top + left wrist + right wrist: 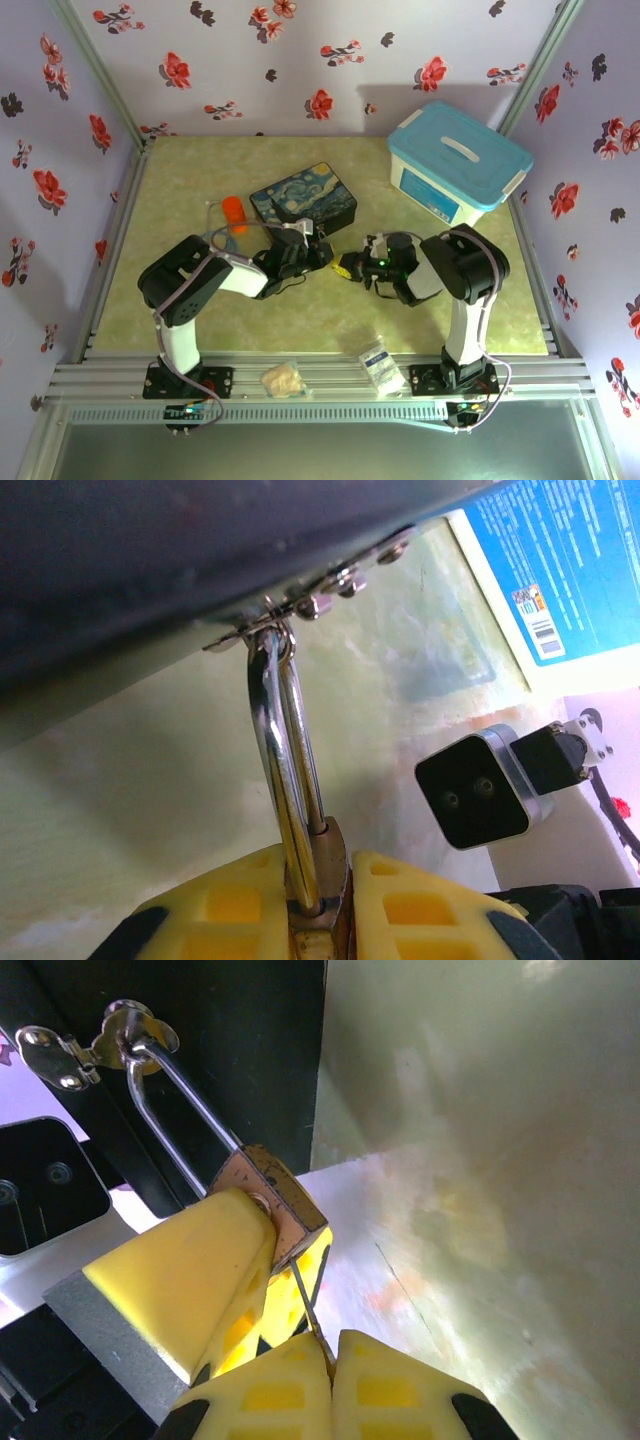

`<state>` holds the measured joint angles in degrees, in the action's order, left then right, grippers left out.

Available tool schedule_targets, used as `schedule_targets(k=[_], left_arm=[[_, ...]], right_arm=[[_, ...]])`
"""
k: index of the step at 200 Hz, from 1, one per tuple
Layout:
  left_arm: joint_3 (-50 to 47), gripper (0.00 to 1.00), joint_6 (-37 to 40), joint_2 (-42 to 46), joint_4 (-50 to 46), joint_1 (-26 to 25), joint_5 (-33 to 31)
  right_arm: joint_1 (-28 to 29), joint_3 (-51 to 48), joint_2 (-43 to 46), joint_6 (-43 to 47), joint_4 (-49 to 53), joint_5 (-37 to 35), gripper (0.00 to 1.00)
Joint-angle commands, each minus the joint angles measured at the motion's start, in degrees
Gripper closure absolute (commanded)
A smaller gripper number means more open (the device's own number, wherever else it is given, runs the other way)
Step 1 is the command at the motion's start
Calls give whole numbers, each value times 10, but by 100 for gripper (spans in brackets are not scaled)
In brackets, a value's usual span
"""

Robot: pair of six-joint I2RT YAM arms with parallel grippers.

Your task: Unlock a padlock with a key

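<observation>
The padlock (262,1185) is clamped by its body in the left tool (322,890), its shackle hung through the hasp (110,1032) of the painted box (303,200); the key (305,1305) is pinched in the clenched right tool (328,1360), tip at the keyhole face; whether it is seated cannot be told; pushed off-axis, the thin blade could be bent or twisted from the pads; a hard turn could drag the padlock from the left grip.

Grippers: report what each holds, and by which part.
Left gripper clamps the padlock by its brass body; right gripper pinches the key by its rear end, blade protruding.
</observation>
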<state>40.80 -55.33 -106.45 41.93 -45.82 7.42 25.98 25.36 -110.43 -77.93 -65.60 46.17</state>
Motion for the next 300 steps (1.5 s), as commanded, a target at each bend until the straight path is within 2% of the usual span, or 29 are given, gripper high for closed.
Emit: schedule_targets(k=[1, 36, 54, 68, 81, 112, 131, 146, 159, 194, 216, 252, 271, 300], left_arm=[[-5, 83, -4, 4, -77, -19, 70], [-4, 80, 4, 10, -93, -19, 66], [-3, 78, 7, 13, -95, -19, 64], [0, 71, 13, 20, -105, -19, 59], [-3, 59, 16, 33, -108, -19, 49], [-5, 51, 37, 78, -124, -18, 40], [-8, 50, 53, 110, -122, -18, 41], [-27, 50, 69, 136, -71, -19, 56], [-48, 51, 77, 154, -7, -18, 72], [-90, 56, 49, 165, 201, -20, 144], [-109, 60, 14, 158, 328, -23, 149], [-115, 65, 59, 208, 312, -39, 147], [-118, 57, 51, 214, 313, -37, 149], [-110, 54, 53, 216, 320, -41, 175]], right_arm=[[-27, -22, 13, 28, 5, -42, 100], [-40, -47, 16, 30, -12, -30, 100], [-38, -58, 7, -4, -73, -16, 100], [-39, -67, 10, -9, -93, -12, 100], [-39, -74, 29, 23, -68, -16, 100], [-37, -64, 127, 142, 128, -26, 100], [-31, -31, 218, 251, 321, -46, 100], [-16, 5, 298, 354, 471, -76, 100], [-6, 25, 356, 403, 526, -81, 100], [8, 43, 460, 439, 543, -24, 100], [10, 50, 482, 435, 547, -4, 100], [4, 41, 490, 408, 523, -3, 100], [5, 38, 487, 386, 482, 4, 100], [10, 38, 482, 375, 454, 20, 100]])
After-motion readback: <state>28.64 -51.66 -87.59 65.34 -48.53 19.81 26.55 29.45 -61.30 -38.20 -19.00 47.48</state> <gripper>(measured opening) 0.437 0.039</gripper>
